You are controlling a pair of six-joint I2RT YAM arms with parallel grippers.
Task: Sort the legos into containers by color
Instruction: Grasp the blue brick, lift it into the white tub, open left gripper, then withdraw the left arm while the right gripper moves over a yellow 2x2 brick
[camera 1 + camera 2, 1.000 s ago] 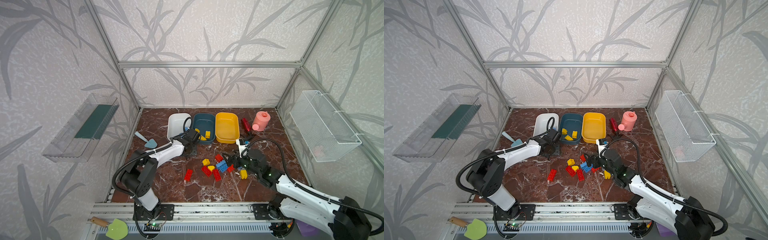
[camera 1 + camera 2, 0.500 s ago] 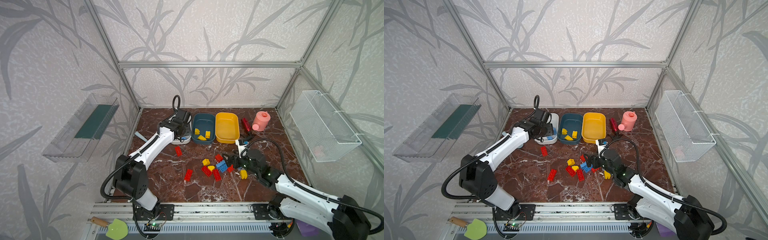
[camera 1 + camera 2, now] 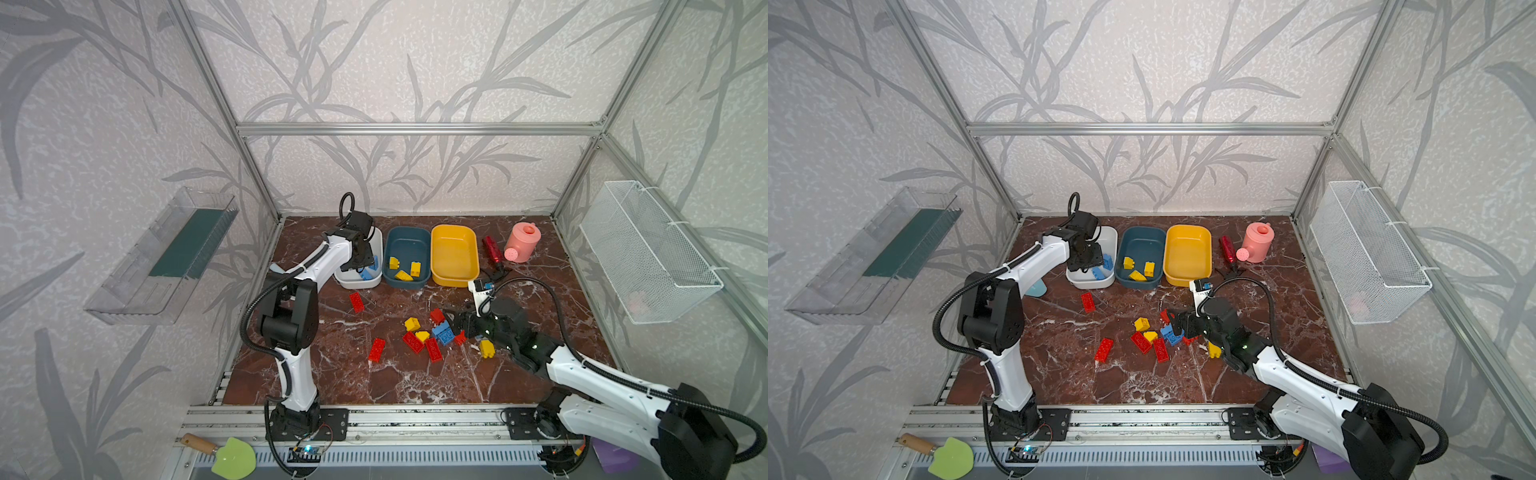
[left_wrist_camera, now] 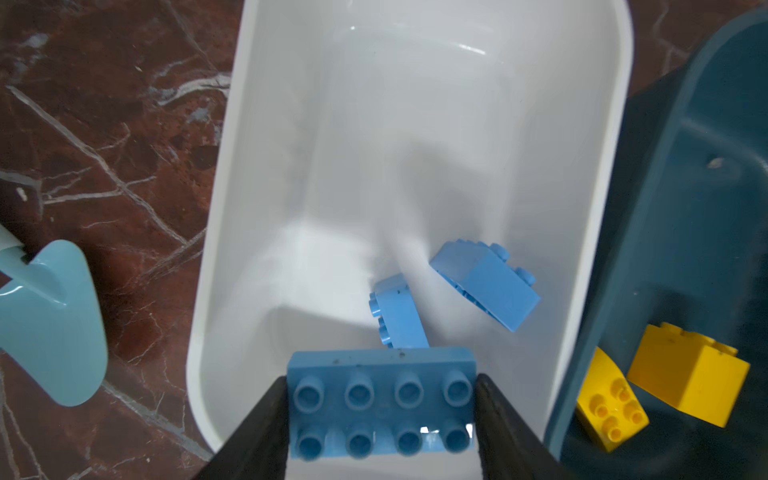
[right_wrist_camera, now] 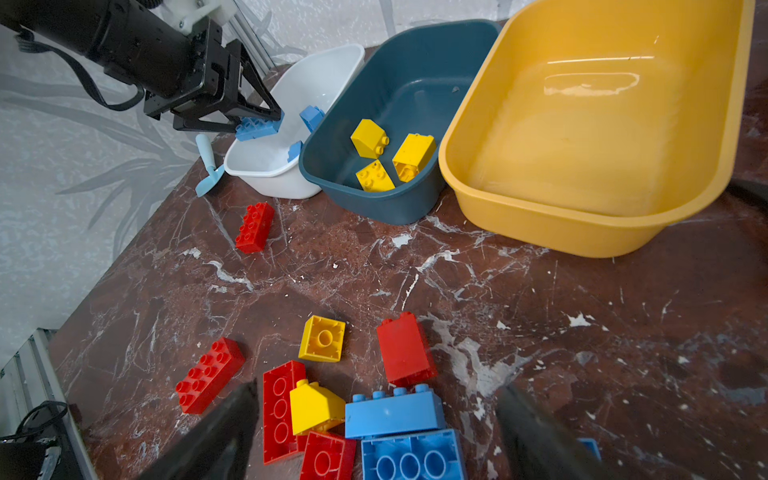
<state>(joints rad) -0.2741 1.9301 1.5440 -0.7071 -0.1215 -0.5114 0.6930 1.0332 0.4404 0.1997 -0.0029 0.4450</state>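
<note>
Swung left since a second ago, the left gripper (image 4: 380, 377) hangs over the far-left white tub (image 4: 415, 104) clamped on a blue brick (image 4: 382, 411) near its rim, so a drop could bounce out; the right gripper (image 5: 376, 390), jaws apart, hovers over loose bricks (image 5: 316, 407).

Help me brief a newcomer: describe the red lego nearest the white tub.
Three tubs stand in a row at the back of the marble table; find the white tub at the left end. Just in front of it lies a long red lego, studs up. Unlike the other red legos, nearer the front, it lies alone beside the tubs.
</note>
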